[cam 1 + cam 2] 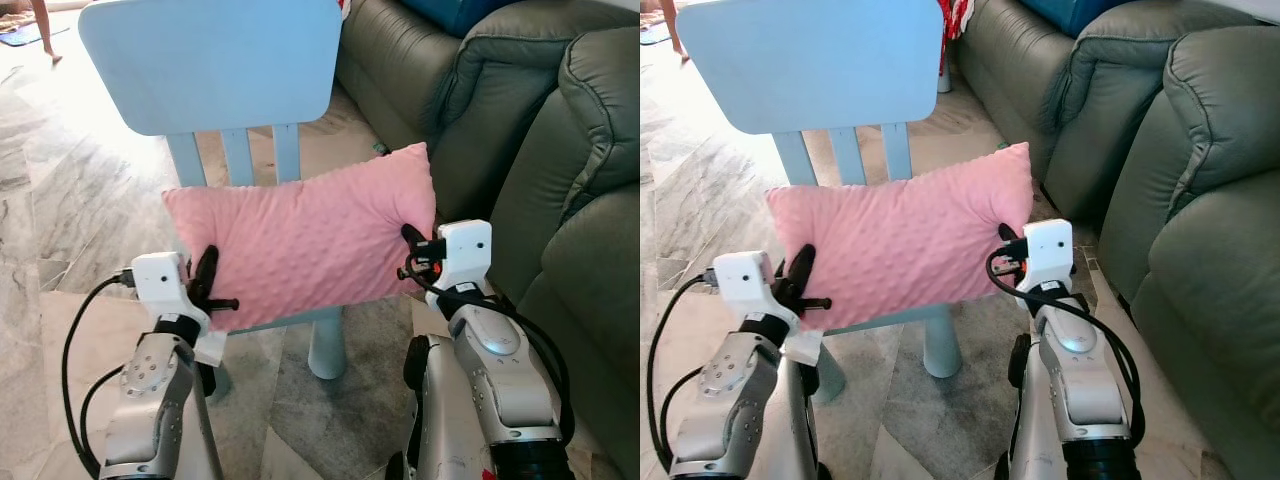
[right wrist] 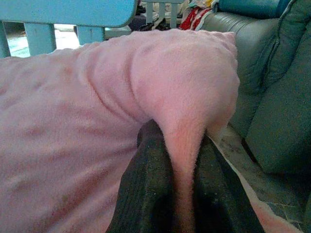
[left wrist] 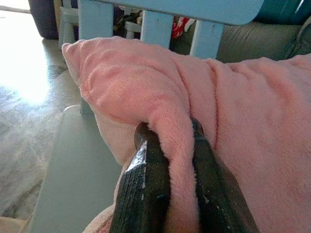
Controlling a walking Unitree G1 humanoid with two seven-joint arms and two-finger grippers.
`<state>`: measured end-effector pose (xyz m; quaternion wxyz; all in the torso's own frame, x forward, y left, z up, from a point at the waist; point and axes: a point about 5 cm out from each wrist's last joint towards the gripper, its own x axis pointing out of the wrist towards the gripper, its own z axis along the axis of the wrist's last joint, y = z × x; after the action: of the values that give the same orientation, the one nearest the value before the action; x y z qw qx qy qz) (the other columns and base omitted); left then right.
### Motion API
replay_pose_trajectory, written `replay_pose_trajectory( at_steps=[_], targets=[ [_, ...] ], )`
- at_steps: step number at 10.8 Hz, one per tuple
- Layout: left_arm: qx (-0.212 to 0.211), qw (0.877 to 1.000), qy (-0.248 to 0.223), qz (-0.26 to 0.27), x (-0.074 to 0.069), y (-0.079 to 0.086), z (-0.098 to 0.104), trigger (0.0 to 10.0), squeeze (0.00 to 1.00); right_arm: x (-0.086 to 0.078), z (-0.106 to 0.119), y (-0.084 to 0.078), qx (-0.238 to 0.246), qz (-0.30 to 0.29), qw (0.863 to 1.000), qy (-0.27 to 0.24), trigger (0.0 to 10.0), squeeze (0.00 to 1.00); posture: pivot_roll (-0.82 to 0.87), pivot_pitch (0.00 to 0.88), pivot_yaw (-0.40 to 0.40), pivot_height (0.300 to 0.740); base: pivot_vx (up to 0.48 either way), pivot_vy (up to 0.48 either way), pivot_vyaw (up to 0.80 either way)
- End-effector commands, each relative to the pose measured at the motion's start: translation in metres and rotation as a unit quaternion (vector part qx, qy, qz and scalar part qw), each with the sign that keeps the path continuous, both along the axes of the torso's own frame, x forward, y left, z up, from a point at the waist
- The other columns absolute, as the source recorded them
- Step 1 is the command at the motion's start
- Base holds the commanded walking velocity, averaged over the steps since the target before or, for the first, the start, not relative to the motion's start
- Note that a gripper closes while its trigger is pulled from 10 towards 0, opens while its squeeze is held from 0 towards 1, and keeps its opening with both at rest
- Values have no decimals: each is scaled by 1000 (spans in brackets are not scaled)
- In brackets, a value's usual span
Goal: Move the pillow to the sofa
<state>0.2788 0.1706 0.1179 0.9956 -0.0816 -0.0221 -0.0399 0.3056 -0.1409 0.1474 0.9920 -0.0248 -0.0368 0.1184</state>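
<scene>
Wrist views show each tool, left tool (image 3: 170, 160) and right tool (image 2: 182, 170), pinching pillow (image 1: 300, 240) fabric.

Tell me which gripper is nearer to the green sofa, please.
Right. The right gripper pinches the pink pillow at the end beside the sofa; the left gripper pinches the far end, over the blue chair.

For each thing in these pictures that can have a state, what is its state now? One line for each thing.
pink pillow: pinched at both ends, over the chair seat, in front of the backrest
left gripper: shut on the pillow's left edge
right gripper: shut on the pillow's right edge
blue chair: upright, standing on the floor beside the sofa
green sofa: to the right, no pillow on it yet
</scene>
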Motion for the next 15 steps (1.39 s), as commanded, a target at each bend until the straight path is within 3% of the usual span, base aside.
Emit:
replay_pose_trajectory(
  at_steps=[1, 13, 15],
  targets=[
    [4, 1000, -9, -6, 1, -3, 6, 10000, 0, 0, 9, -4, 2, -6, 1000, -16, 10000, 0, -123, 0, 10, 408, 0, 0, 0],
    [-8, 1000, 9, -2, 2, -3, -4, 10000, 0, -1, 11, -6, -1, -2, 1000, -16, 10000, 0, -137, 0, 2, 603, 0, 0, 0],
    [-8, 1000, 10, -3, 2, -4, -4, 10000, 0, -2, 11, -5, 4, 3, 1000, -15, 10000, 0, -139, 0, 4, 613, 0, 0, 0]
  ],
)
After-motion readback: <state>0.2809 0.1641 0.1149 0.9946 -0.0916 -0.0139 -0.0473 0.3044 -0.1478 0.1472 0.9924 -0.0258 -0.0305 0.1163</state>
